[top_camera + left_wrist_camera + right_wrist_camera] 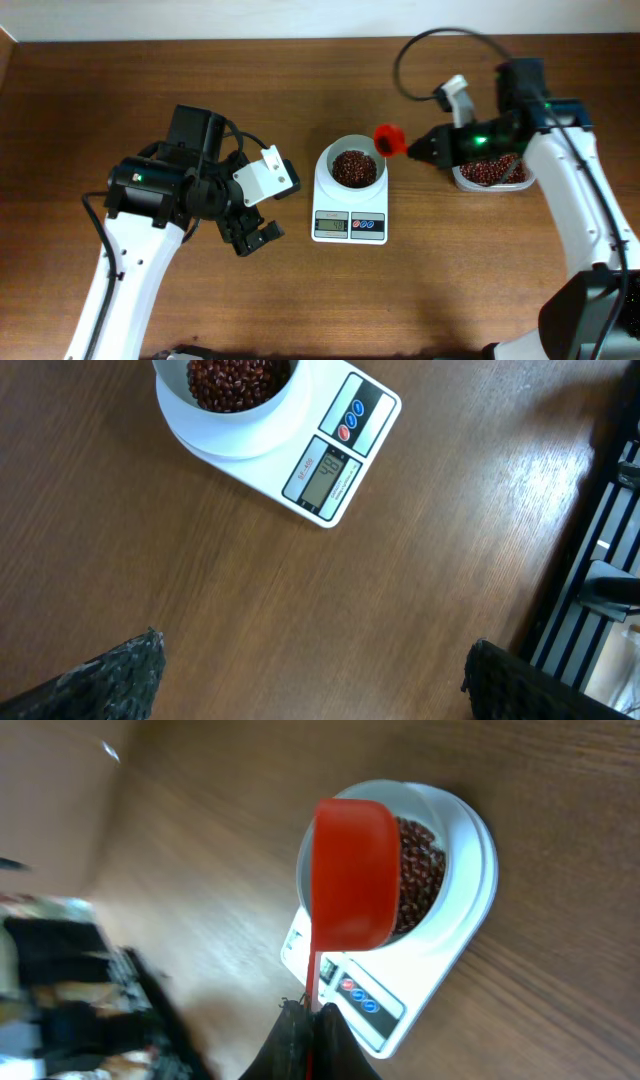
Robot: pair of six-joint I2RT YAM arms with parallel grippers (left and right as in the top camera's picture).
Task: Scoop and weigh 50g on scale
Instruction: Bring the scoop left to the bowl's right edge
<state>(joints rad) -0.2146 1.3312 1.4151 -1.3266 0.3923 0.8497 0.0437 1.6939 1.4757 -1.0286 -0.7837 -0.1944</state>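
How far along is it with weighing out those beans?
Well along, it seems. Done: beans already lie in the bowl on the scale. In hand: the right gripper holds the red scoop at the bowl's rim. Left: perhaps topping up from the clear container; the display reads about 48. The left gripper hangs open, idle.

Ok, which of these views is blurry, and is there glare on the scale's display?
Right wrist: background at left smeared, red scoop and scale fairly sharp. Left wrist: display readable, no glare. Overhead: right arm and scoop blurred, the rest sharp, evenly lit.
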